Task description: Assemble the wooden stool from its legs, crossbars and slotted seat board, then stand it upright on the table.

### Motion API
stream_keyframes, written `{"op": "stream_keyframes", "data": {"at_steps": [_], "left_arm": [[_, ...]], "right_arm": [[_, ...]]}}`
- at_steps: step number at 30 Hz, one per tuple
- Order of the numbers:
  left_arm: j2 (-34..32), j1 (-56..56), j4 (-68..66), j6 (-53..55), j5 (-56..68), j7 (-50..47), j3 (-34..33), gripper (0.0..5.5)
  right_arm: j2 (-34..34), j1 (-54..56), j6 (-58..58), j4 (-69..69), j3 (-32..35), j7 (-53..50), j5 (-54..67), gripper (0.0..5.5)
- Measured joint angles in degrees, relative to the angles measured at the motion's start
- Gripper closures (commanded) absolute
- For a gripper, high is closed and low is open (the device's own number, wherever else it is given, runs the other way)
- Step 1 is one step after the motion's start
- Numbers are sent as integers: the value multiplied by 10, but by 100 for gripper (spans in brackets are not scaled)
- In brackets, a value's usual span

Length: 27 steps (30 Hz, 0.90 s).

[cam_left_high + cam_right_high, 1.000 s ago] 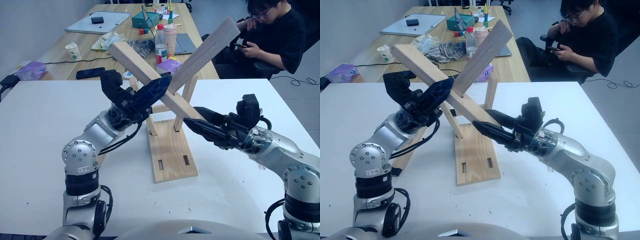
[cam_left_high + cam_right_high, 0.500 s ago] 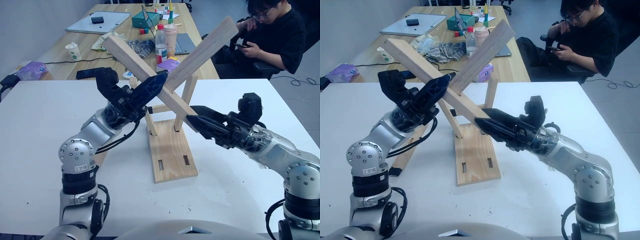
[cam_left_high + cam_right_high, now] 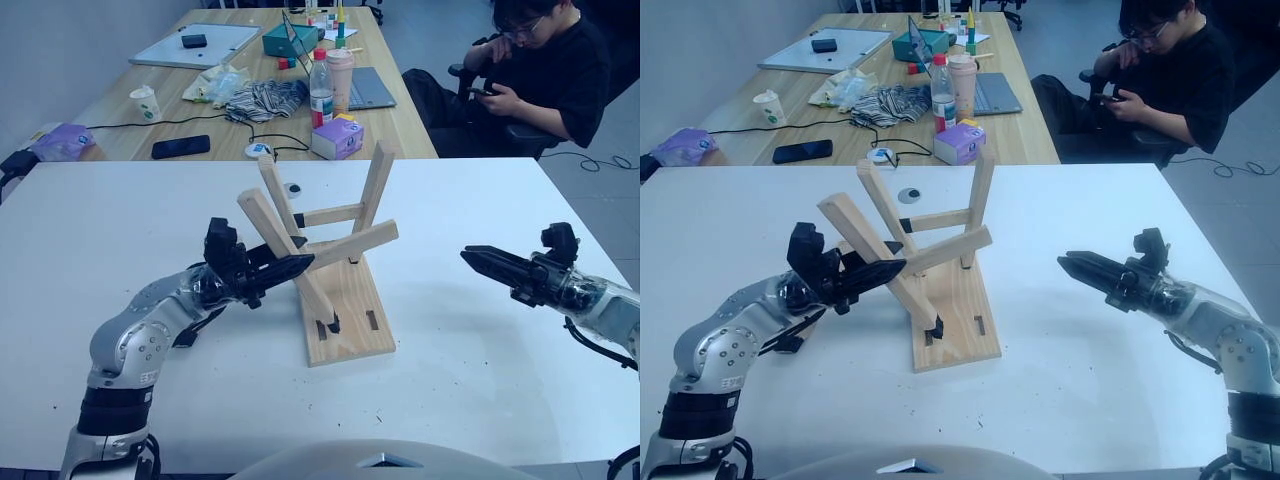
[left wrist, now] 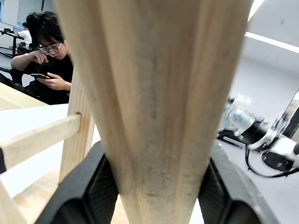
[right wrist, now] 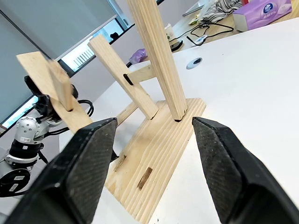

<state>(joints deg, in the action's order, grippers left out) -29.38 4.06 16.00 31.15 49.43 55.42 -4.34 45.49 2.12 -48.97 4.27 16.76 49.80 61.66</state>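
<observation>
I have the left gripper point(image 3: 283, 268) clamped on the loose leg point(image 3: 260, 215). The leg leans steeply, its foot at the near-left slot of the seat board point(image 3: 350, 345), which lies flat on the white table point(image 3: 120, 230). Two standing legs point(image 3: 376, 190) rise at the board's far end, joined by a crossbar point(image 3: 330, 213). I cannot tell whether the foot is in the slot. I'd tip the leg upright before pressing — pushed at this slant, it would likely jam or skid the board. The right gripper point(image 3: 475, 259), fingers spread and empty, hovers well off to the right — I'd bring it in to pin the board.
</observation>
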Motion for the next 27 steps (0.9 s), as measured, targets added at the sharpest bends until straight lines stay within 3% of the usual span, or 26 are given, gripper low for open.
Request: {"op": "stream_keyframes", "data": {"at_steps": [27], "left_arm": [[-20,-41,-17,-103,-89,53,17,342]], "right_arm": [[-24,6,-1,-11,8,7,-60,253]]}}
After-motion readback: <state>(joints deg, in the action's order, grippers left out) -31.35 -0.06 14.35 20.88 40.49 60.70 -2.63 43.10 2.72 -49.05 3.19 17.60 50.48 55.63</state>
